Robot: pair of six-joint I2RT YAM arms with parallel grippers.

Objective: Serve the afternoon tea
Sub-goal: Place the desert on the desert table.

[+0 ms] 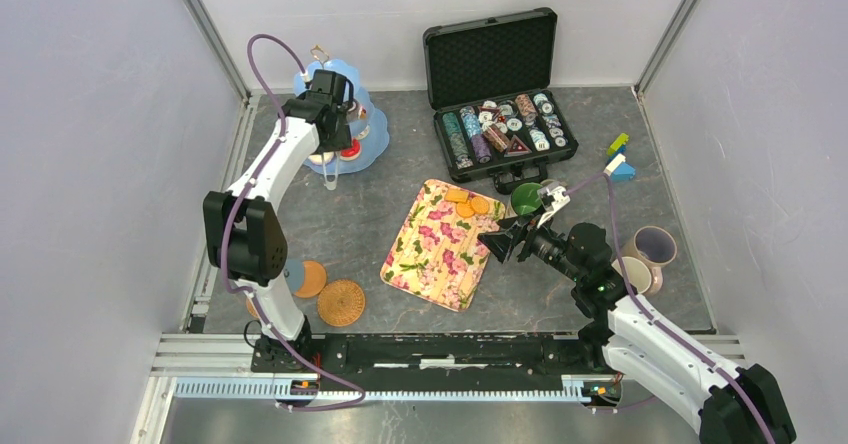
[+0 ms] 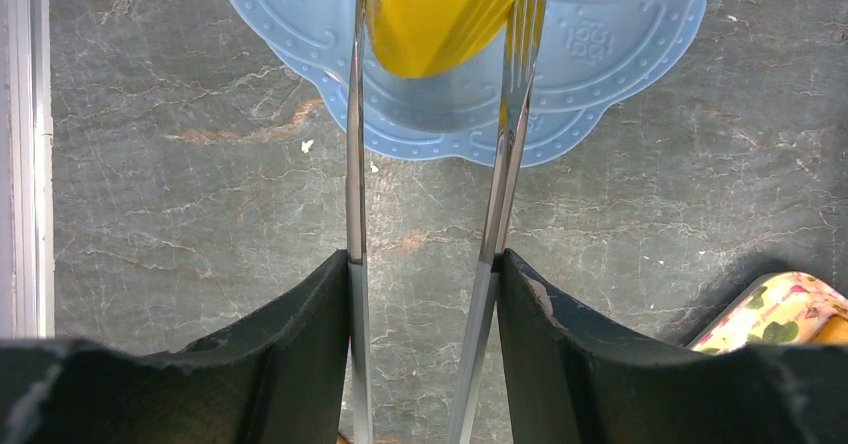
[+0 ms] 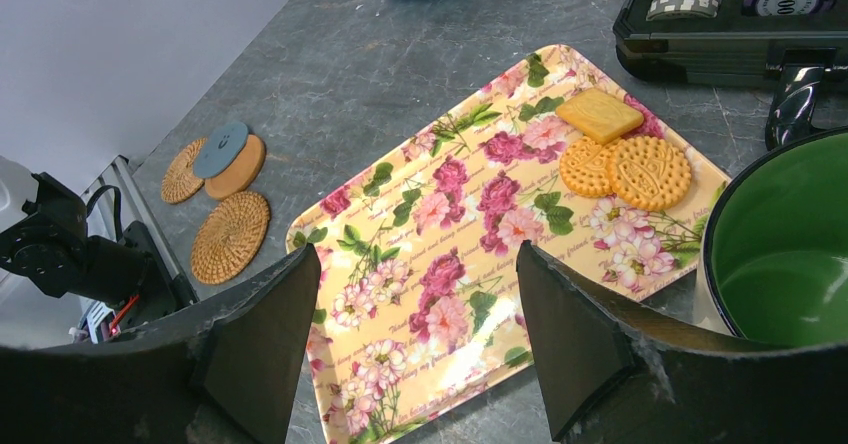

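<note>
My left gripper [image 1: 332, 116] [image 2: 425, 259] is over the blue tiered stand [image 1: 372, 142] [image 2: 455, 129] at the back left. It is shut on metal tongs [image 1: 329, 171] [image 2: 355, 164]. The tong tips hold a yellow piece [image 2: 435, 24] under the stand's upper tier. My right gripper [image 1: 500, 242] [image 3: 418, 264] is open and empty above the floral tray [image 1: 435, 249] [image 3: 440, 234]. Three orange-yellow biscuits [image 1: 468, 204] [image 3: 625, 164] lie at the tray's far corner. A green-lined mug [image 1: 527, 198] [image 3: 790, 249] stands beside the tray, right of my right fingers.
Two more mugs [image 1: 652, 244] stand at the right. Woven coasters [image 1: 341, 302] [image 3: 230, 236] lie near the left arm's base. An open black case of poker chips [image 1: 495, 94] stands at the back. Small building blocks [image 1: 620, 159] lie right of it.
</note>
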